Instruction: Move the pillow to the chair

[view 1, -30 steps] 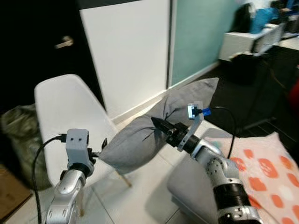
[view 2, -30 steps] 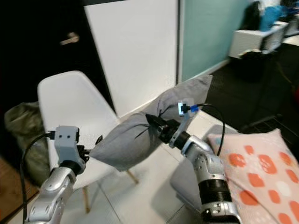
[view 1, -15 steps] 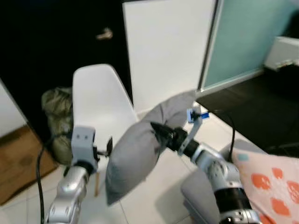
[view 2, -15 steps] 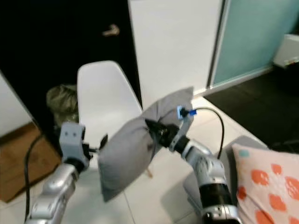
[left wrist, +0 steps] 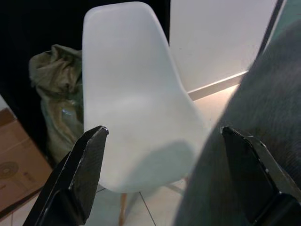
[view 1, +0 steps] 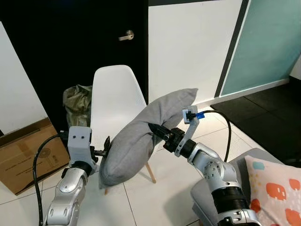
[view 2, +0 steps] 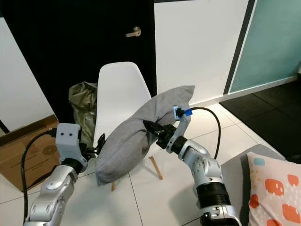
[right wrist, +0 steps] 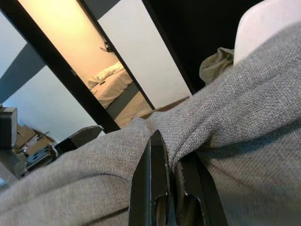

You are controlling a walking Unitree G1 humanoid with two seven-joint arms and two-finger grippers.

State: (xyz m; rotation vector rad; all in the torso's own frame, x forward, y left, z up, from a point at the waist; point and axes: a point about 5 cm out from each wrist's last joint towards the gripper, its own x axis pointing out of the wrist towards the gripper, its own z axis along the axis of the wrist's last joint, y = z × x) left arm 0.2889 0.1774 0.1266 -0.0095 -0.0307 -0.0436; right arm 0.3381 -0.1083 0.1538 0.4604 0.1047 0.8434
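Note:
A grey pillow (view 1: 141, 132) hangs in the air in front of a white shell chair (view 1: 113, 101) with wooden legs. My right gripper (view 1: 154, 129) is shut on a pinch of the pillow's fabric near its middle; the right wrist view shows the fingers (right wrist: 155, 183) clamped on a fold of the grey cloth (right wrist: 244, 113). My left gripper (view 1: 106, 146) is open beside the pillow's lower left end, touching or nearly touching it. In the left wrist view its two fingers (left wrist: 77, 174) stand wide apart, with the chair seat (left wrist: 136, 136) between them and the pillow (left wrist: 254, 117) at one side.
A brown cardboard box (view 1: 28, 153) sits on the tiled floor at the left. An olive bag (view 1: 77, 101) lies behind the chair against a dark door (view 1: 70, 42). At the lower right a pink pillow with orange spots (view 1: 277, 188) rests on a grey seat (view 1: 207, 197).
The camera has swung left, so the chair now stands centred ahead. The pillow hangs more steeply, its lower end nearer the chair seat. Both grippers keep their positions on it.

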